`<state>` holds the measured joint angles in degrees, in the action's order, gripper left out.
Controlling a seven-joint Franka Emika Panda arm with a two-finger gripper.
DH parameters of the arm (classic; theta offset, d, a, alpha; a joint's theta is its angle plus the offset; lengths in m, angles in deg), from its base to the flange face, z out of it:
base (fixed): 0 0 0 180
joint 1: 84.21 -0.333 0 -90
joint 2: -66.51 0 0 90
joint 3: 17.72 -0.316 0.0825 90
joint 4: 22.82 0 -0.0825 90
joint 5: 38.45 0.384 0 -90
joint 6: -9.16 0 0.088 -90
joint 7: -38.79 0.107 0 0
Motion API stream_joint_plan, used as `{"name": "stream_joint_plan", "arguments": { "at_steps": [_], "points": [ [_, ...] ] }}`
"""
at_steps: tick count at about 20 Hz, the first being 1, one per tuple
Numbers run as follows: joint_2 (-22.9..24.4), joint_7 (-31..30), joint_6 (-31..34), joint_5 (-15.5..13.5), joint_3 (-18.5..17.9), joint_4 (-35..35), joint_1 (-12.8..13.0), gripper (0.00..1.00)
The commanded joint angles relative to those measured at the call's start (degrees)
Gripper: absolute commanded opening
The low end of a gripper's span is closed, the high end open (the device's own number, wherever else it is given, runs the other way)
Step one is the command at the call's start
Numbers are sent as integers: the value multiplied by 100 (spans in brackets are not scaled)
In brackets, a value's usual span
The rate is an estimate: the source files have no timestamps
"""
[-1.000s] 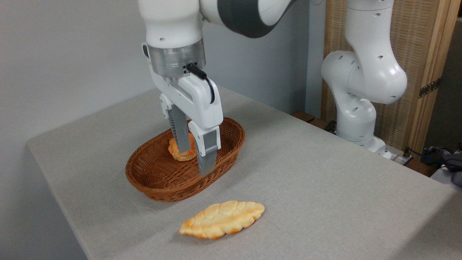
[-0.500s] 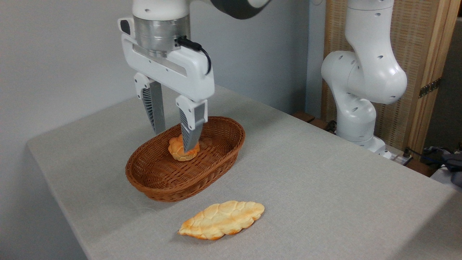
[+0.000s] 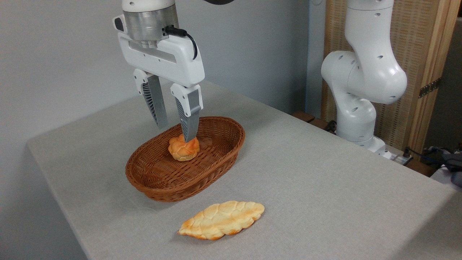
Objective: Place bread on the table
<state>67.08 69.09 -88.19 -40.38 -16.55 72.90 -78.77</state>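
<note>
- The bread [image 3: 222, 220] lies flat on the table [image 3: 325, 187], in front of the wicker basket [image 3: 213, 173] and just beside its near rim, but not touching it.
- From our gripper [image 3: 175, 131] the loaf sits lower in the picture and a little to the right, towards the camera, with the basket's near wall between the two.
- The loaf's long axis runs from lower left to upper right, roughly in line with the long axis of the basket.
- We hover the gripper above the far part of the basket, fingers pointing down, with nothing between them.
- The jaws stand fully open, a clear gap showing between the two ribbed fingers [image 3: 153, 104].
- The right finger's tip appears just above the small knotted bun [image 3: 184, 148] that rests inside the basket; we cannot tell from this one view whether it touches the bun or only lines up with it.
- We judge the task's aim as already met for the loaf, since it rests fully on the cloth and outside the basket.
- Only one arm works here, the other [image 3: 361, 90] standing idle well to the right at the table's far edge, so no choice of nearer hand arises.
</note>
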Motion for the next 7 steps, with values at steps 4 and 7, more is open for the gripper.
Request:
{"name": "stream_joint_plan", "arguments": {
  "at_steps": [4,7],
  "points": [
    [-49,-25,155,70,-82,-150,10,100],
    [-49,-33,155,70,-82,-159,10,100]
  ]
}}
